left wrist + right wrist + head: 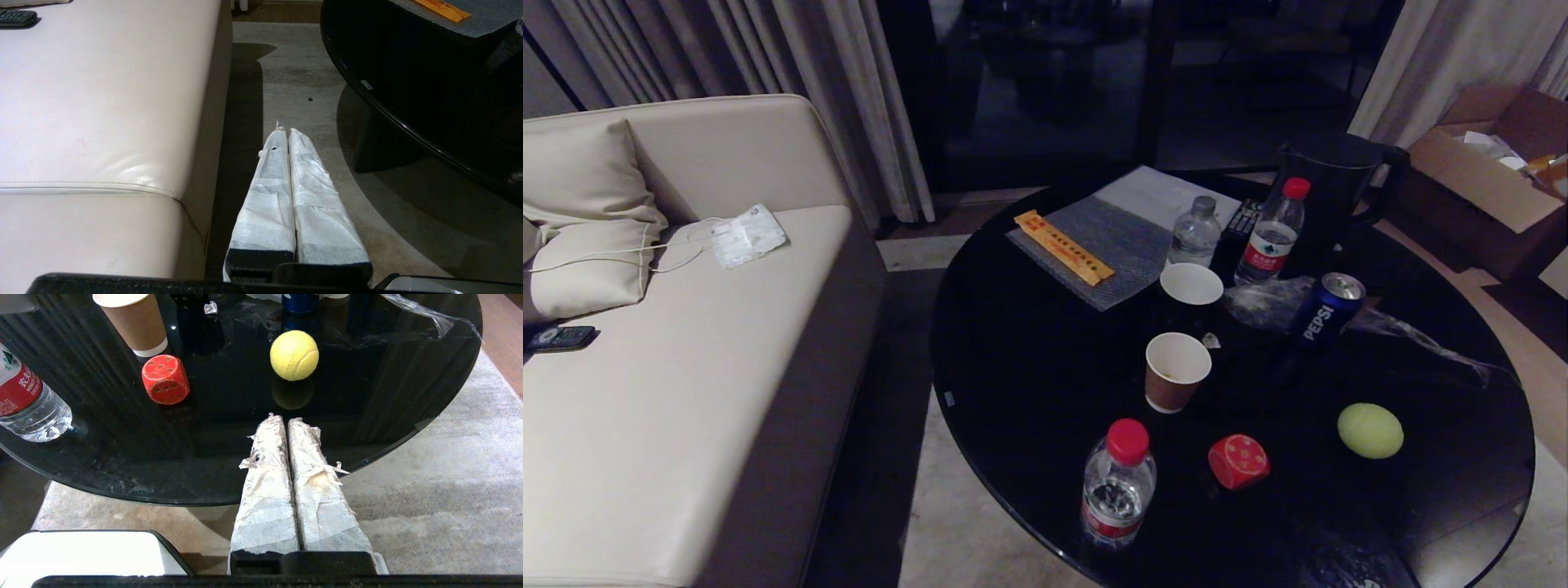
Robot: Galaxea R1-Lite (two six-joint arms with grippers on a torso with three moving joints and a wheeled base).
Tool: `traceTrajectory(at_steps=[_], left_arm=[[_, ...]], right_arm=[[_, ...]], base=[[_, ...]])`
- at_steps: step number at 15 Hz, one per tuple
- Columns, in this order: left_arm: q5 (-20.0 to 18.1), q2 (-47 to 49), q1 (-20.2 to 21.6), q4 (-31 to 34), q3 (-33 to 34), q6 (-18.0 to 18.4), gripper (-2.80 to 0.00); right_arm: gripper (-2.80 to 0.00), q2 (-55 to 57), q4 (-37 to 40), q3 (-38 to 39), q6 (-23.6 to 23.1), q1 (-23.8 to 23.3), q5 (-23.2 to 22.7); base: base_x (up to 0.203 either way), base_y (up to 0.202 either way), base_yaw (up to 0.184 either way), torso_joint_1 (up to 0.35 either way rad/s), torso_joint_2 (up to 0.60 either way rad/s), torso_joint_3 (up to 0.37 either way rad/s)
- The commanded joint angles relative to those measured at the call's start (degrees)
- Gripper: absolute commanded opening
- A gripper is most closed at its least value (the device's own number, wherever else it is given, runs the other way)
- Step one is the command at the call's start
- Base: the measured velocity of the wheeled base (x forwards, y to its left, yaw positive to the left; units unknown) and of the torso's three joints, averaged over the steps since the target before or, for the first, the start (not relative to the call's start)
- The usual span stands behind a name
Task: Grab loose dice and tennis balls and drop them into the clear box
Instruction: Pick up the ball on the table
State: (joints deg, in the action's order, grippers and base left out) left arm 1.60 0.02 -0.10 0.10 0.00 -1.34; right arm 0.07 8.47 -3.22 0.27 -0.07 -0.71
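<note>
a dim room. a cream leather sofa (pixel 686 392) with a cushion (pixel 584 220) stands on the left, a round black glass table (pixel 1029 384) on the right. pale curtains (pixel 792 82) frame a dark window (pixel 1045 82). the floor (pixel 947 523) has a light, mottled rug. a cardboard box (pixel 1486 180) sits far right.

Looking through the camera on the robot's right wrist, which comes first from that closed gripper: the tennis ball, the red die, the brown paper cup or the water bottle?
From the right gripper, nearest first:
1. Tennis ball, just beyond the fingertips.
2. Red die, off to one side on the black table.
3. Brown paper cup and water bottle: too close to call.
</note>
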Motion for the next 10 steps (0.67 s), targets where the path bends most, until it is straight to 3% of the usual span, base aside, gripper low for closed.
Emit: traceTrajectory(at_steps=[1, 6, 8, 10], left_arm=[[-0.01, 0.06, 0.01, -0.01, 0.0, 0.11, -2.8], [-1.02, 0.06, 0.01, -0.19, 0.0, 2.19, -2.8], [0.32, 0.06, 0.09, -0.15, 0.0, -0.25, -2.8], [0.45, 0.06, 0.1, -0.1, 0.0, -0.44, -2.8]], right_arm=[[-2.8, 0.01, 0.06, 0.05, 0.0, -0.01, 0.0], [-2.8, 0.01, 0.06, -0.03, 0.0, -0.01, 0.0], [-2.8, 0.01, 0.06, -0.03, 0.0, -0.01, 0.0], [-2.8, 0.01, 0.06, 0.0, 0.0, -0.01, 0.0]], base=[[0.0, 0.0, 0.0, 0.0, 0.0, 0.0], [0.0, 0.0, 0.0, 0.0, 0.0, 0.0], [0.0, 0.0, 0.0, 0.0, 0.0, 0.0], [0.0, 0.0, 0.0, 0.0, 0.0, 0.0]])
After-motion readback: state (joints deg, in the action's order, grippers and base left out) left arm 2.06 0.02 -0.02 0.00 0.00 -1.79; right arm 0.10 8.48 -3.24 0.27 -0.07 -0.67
